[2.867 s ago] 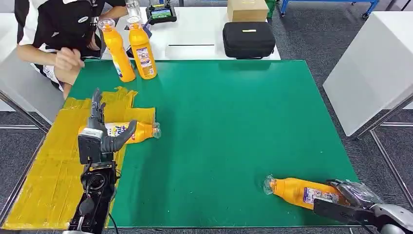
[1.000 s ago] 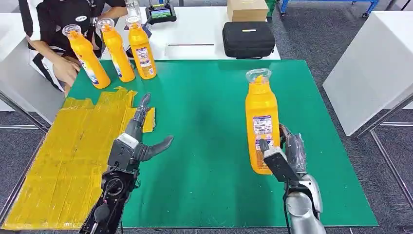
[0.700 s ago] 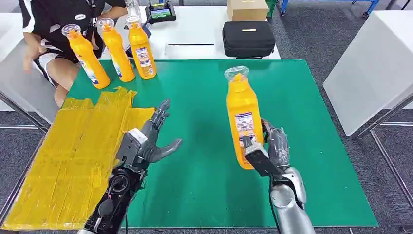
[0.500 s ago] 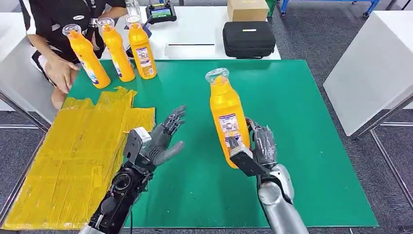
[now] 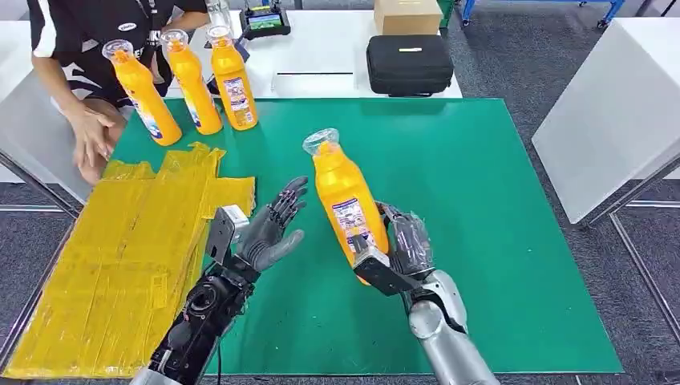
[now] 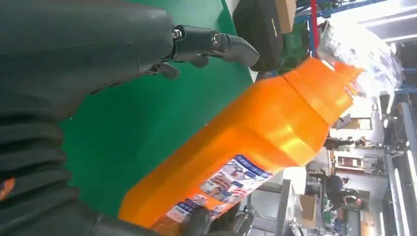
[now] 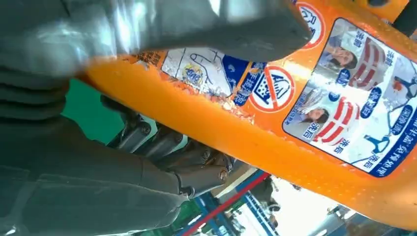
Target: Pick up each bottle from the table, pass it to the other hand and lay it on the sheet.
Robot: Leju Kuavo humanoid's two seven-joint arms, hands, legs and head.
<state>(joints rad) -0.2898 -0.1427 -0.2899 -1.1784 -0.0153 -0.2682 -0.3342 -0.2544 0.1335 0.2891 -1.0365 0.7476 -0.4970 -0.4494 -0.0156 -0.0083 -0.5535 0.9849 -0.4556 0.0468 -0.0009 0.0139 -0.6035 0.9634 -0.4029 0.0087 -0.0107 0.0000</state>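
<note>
Orange bottle (image 5: 346, 200) held aloft over green mat (image 5: 497, 200), near its middle, gripped low by right hand (image 5: 398, 250), tilted toward left hand (image 5: 269, 228), just beside, fingers spread, holding nothing.

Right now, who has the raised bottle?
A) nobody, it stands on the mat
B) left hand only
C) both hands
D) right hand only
D: the right hand grips the bottle by its lower body, tilted above the mat, while the left hand is spread beside it with a visible gap.

High head view; close wrist views
</note>
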